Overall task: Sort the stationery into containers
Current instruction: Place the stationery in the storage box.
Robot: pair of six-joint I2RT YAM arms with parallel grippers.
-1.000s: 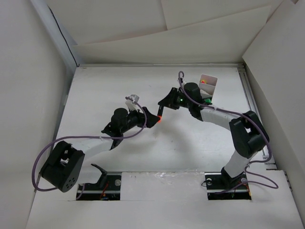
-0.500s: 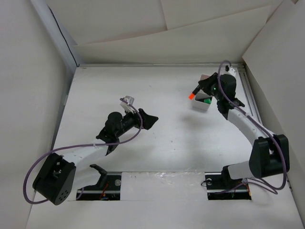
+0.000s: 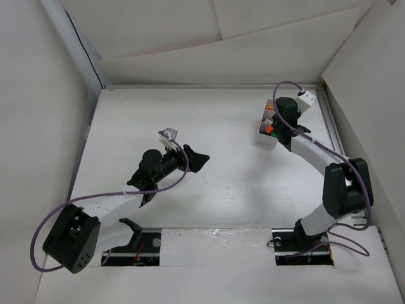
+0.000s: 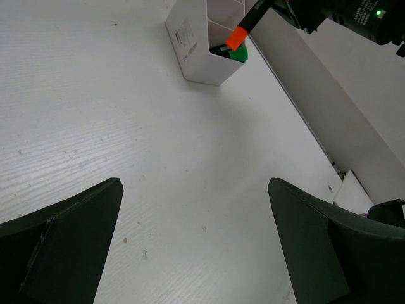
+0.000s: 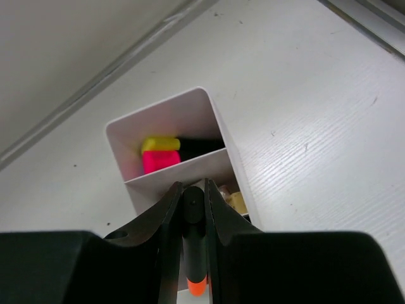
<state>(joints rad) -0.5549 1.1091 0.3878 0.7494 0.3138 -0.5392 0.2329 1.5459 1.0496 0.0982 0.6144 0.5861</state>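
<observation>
The white compartment box (image 3: pixel 264 137) stands at the table's back right. My right gripper (image 5: pixel 193 190) is shut on a black marker with an orange end (image 5: pixel 193 253) and holds it directly over the box (image 5: pixel 171 120), orange end down. The left wrist view shows that marker (image 4: pixel 238 37) tilted above the box (image 4: pixel 196 60), close to a green piece (image 4: pixel 240 56) inside. Yellow and pink pieces (image 5: pixel 160 155) lie in the far compartment and a tan piece (image 5: pixel 237 201) in the one before it. My left gripper (image 3: pixel 199 158) hovers open and empty over mid-table (image 4: pixel 194 183).
A metal rail (image 3: pixel 329 120) runs along the table's right edge just beyond the box, also seen in the left wrist view as a rail (image 4: pixel 297 107). White board walls close in the back and both sides.
The left gripper opened wide and drew back a little to the left. The right arm swung from mid-table to the box at the back right, carrying the orange-ended marker.
</observation>
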